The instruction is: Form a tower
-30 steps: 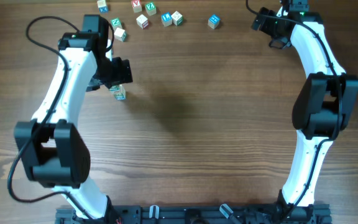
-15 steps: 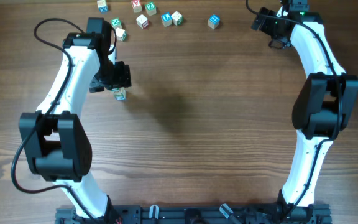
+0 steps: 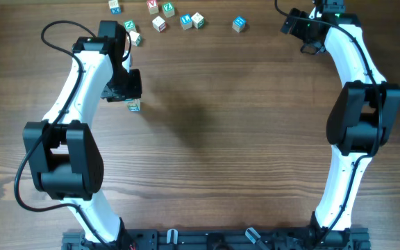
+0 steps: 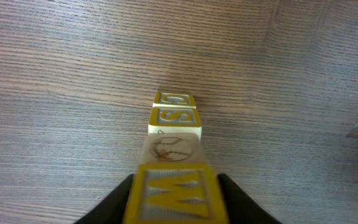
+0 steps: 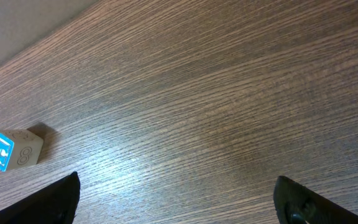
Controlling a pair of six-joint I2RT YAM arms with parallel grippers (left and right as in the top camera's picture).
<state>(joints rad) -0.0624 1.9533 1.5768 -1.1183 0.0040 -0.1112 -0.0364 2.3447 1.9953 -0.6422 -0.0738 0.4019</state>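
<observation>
Brown wood grain runs across the whole tabletop [image 3: 221, 139], and both white arms reach up from the 6 o'clock edge.

The tower [image 3: 133, 105] stands at about 10 o'clock on the tabletop, well apart from the loose cubes. In the left wrist view it [image 4: 174, 118] is a slim column of small pale cubes seen from above, with yellow letter faces reading S and C further down. A pale face with a brown scribble lies just below the top cube [image 4: 173, 193], which shows a yellow W.

The left hand [image 3: 130, 96] hangs right over the column. Its dark fingers [image 4: 114, 205] sit against both sides of the W cube, so it is clenched on the top of the tower.

Loose cubes [image 3: 186, 21] lie scattered along the far edge from 11 to 12 o'clock, some teal-faced, some red-marked. One blue-faced cube [image 3: 238, 23] sits alone nearer 1 o'clock.

The right hand [image 3: 296, 26] hovers at 1 o'clock, released, with its fingers [image 5: 61, 199] spread wide over bare wood. The blue-faced cube [image 5: 14, 149] lies off at its 9 o'clock.
</observation>
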